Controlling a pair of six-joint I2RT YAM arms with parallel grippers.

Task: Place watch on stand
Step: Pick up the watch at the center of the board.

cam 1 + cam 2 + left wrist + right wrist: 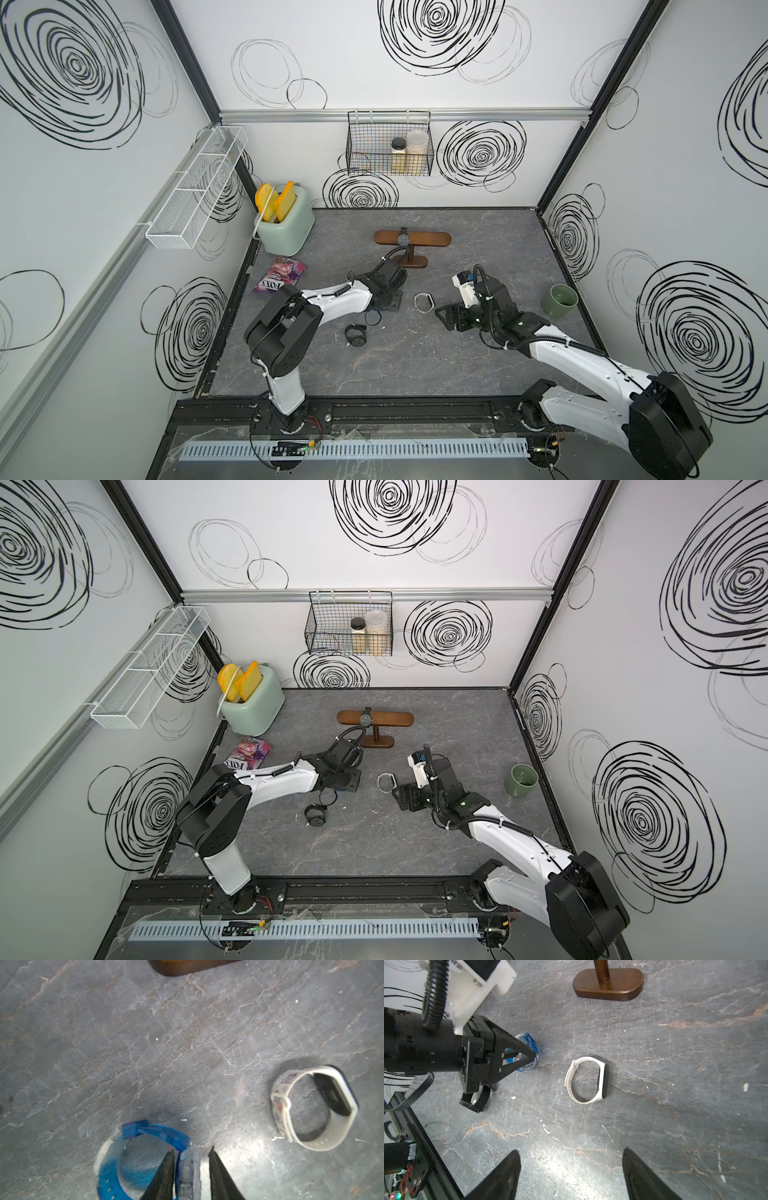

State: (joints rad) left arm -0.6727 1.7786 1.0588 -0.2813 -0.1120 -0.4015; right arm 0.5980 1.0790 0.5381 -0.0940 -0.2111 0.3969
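At the far left of the table (415,365) stand one mint toaster (286,232) and one candy bag (280,274). The left arm (332,301) reaches from the front rail toward the middle, elbow raised and wrist bent down to the surface. The left gripper (191,1150) points down at a blue translucent watch (158,1131) lying on the table in front of the stand's base. Its jaws are narrowly parted astride the watch's side, with one finger (166,1169) inside the strap loop against it and the other just outside, a slim gap showing.

There are four watches. Besides the blue one, a black one (356,336) lies by the left forearm, a dark one (403,239) is wrapped on the bar of the single stand (428,240) at the back, and a white-strapped one (604,1080) rests between the two grippers.

The right arm (582,357) stretches low from the front right. The right gripper (571,1150) is spread wide over bare table, holding nothing. One green cup (560,300) sits at the far right.
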